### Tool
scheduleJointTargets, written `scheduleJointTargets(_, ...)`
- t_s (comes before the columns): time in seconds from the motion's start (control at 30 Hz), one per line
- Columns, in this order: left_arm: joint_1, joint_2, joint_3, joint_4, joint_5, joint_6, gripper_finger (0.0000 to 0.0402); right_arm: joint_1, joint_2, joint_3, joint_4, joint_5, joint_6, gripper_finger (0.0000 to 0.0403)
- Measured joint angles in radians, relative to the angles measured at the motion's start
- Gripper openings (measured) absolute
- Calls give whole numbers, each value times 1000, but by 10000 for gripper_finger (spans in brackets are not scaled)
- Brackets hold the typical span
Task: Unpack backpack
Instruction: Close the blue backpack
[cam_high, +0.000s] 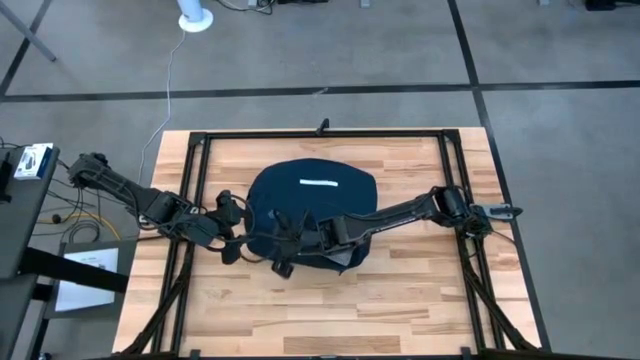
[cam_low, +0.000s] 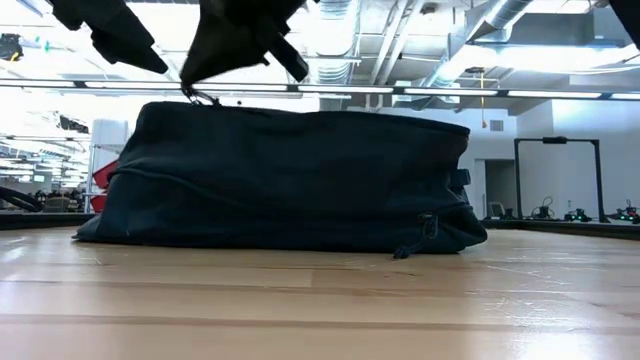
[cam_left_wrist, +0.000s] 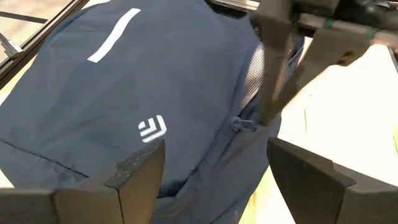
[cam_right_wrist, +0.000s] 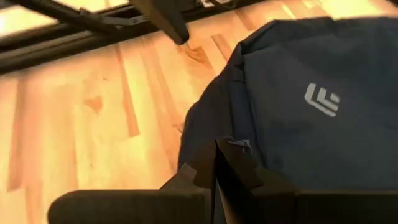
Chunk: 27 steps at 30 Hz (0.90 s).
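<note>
Right gripper (cam_right_wrist: 214, 171), fingers pressed together, seems to pinch the zipper pull (cam_right_wrist: 239, 145) on the backpack (cam_high: 310, 205). Left gripper (cam_left_wrist: 214, 168) hovers open beside it.

Grey tiled floor (cam_high: 330, 50), wooden table (cam_high: 400, 300), ceiling ducts (cam_low: 420, 30)

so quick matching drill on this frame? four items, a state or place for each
Things:
1. backpack
2. stripe
3. left gripper
4. right gripper

States:
a. fingers closed together, at the bag's edge by the zipper
b. white, on the bag's top panel
c. fingers wide apart, facing the bag's logo side
d. dark navy, lying in the middle of the table

Pairs: 1-d, 2-b, 3-c, 4-a
</note>
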Motion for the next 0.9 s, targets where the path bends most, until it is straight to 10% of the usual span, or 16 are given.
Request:
scheduleJointTargets(0.43,0,0,0,0,0,1,269,13,0,0,17,-116,121,10)
scheduleJointTargets(0.9,1,0,0,0,-2,22,269,79,-96,0,-113,-93,-200,171)
